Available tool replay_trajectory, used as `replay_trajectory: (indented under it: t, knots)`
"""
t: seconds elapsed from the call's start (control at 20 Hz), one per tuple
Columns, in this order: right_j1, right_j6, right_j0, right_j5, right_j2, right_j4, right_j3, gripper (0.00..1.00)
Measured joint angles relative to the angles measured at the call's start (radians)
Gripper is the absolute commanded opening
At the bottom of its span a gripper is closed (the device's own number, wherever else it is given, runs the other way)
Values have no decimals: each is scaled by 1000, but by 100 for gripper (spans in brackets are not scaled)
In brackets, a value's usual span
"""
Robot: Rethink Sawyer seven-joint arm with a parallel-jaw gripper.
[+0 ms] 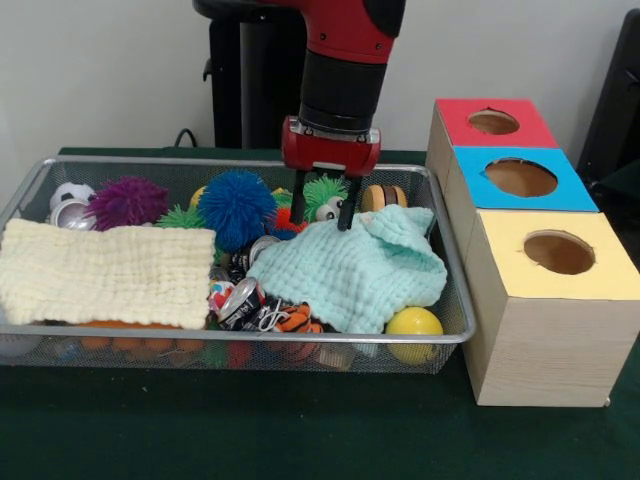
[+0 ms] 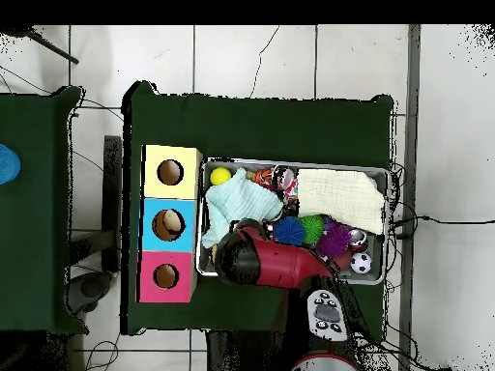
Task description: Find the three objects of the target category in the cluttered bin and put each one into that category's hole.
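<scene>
White wall [image 1: 110, 70], tiled floor [image 2: 290, 58]

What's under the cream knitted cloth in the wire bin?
Orange items poke out below the cream knitted cloth's front edge in the wire bin; what else lies beneath is covered.

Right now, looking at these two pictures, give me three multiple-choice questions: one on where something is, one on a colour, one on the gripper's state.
1. Where does the yellow ball lie?
A. in the bin's front corner nearest the boxes
B. on the yellow box
C. on the cream cloth

2. What colour is the top of the middle box?
A. red
B. blue
C. yellow

3. How is the gripper?
A. shut on the blue spiky ball
B. raised clear of the bin
C. open, down at the mint cloth's far edge

Answers: 1 A, it sits by the bin wall beside the boxes. 2 B, blue between red and yellow. 3 C, fingers apart, holding nothing.
</scene>
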Motion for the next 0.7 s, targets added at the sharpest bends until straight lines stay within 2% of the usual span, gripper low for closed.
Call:
replay_trajectory:
  t: [0.35,0.7]
  knots:
    - [0,0,-44,-61,34,0,0,100]
    - [-1,0,-54,-62,54,7,0,100]
